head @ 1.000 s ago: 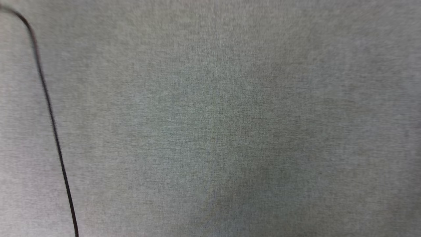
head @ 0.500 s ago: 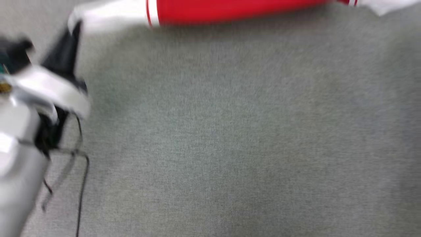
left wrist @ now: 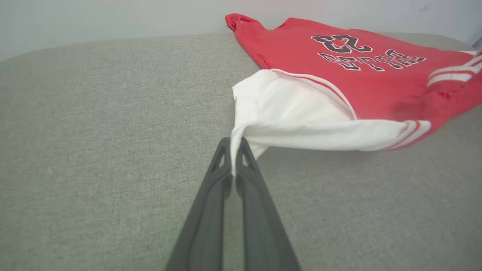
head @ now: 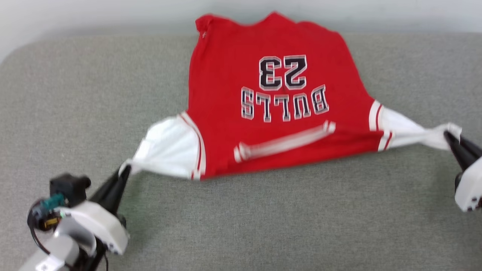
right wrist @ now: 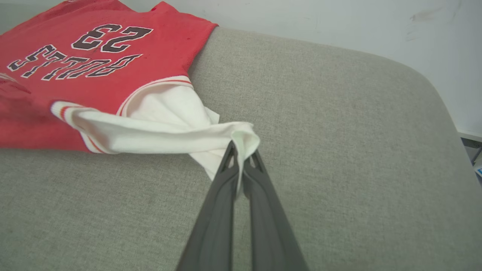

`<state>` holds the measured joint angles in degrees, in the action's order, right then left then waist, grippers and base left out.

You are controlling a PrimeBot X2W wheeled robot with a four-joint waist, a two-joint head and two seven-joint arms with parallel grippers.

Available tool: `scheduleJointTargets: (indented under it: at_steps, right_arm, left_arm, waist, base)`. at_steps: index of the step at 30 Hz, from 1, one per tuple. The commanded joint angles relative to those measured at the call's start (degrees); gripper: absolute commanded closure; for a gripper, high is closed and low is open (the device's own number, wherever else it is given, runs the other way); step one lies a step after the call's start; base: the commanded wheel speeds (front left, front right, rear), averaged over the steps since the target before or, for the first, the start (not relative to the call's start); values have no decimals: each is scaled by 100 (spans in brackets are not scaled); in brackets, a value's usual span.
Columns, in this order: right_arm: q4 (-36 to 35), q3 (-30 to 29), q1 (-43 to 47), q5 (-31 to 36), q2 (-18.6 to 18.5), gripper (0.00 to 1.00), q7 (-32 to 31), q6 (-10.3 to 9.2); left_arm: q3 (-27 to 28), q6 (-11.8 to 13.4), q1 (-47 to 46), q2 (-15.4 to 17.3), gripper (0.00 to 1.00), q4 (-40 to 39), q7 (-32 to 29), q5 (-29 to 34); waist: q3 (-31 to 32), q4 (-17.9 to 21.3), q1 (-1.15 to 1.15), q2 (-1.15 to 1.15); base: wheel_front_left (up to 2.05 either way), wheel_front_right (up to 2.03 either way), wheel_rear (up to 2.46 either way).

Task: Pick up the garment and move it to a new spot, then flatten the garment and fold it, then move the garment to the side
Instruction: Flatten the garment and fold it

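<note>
The garment (head: 233, 90), a red jersey with white sleeves and a black-and-white "BULLS 23" print facing up, lies spread on the grey fabric surface (head: 263, 218), collar end toward me. My left gripper (head: 126, 169) is shut on the tip of the white sleeve (left wrist: 286, 116) at the lower left. My right gripper (head: 450, 136) is shut on the other white sleeve (right wrist: 162, 124) at the right edge. The shirt hangs stretched between both grippers, its near edge raised slightly while the hem (head: 263, 22) rests at the far side.
The grey upholstered surface has a rounded far-left corner (head: 15, 56) and meets a pale wall (head: 113, 15) at the back. A rounded corner (right wrist: 421, 79) drops off at the right in the right wrist view. Open fabric stretches in front of the shirt.
The head camera has swung up from bare grey fabric, so the whole shirt and both grippers have come into the picture. Real movement of the garment cannot be told apart from this.
</note>
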<state>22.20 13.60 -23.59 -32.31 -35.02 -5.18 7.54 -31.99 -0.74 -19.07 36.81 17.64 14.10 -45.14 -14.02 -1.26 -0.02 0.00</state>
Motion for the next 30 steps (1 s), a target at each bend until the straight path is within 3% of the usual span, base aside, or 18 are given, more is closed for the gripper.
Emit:
scheduleJointTargets:
  at_steps: [1,14,22,29,30]
  right_arm:
    - [-57,31,226,-86,-110,100,-57,-10]
    - [-604,430,1573,-1062,-630,100,-892,-10]
    - [-1047,-4,2556,-1619,-891,100,-1598,-10]
    - [-1353,-403,2759,-1603,-731,100,-1940,-10]
    - [-1397,-453,2711,-1594,-706,70,-1999,-10]
  left_arm:
    - [-44,60,235,54,100,-34,-22,-11]
    - [-353,308,1536,320,100,-490,-384,-254]
    - [-567,401,2129,716,100,-1193,-1047,-487]
    - [-679,487,1977,779,100,-1727,-1235,-298]
    - [-679,507,1941,756,100,-1795,-1272,-306]
  waist:
    - [206,48,2,0]
    - [847,55,2,0]
    - [912,-6,2,0]
    - [843,-42,2,0]
    - [825,-47,2,0]
  base:
    - [0,0,0]
    - [0,0,0]
    - [0,0,0]
    - [0,0,0]
    - [0,0,0]
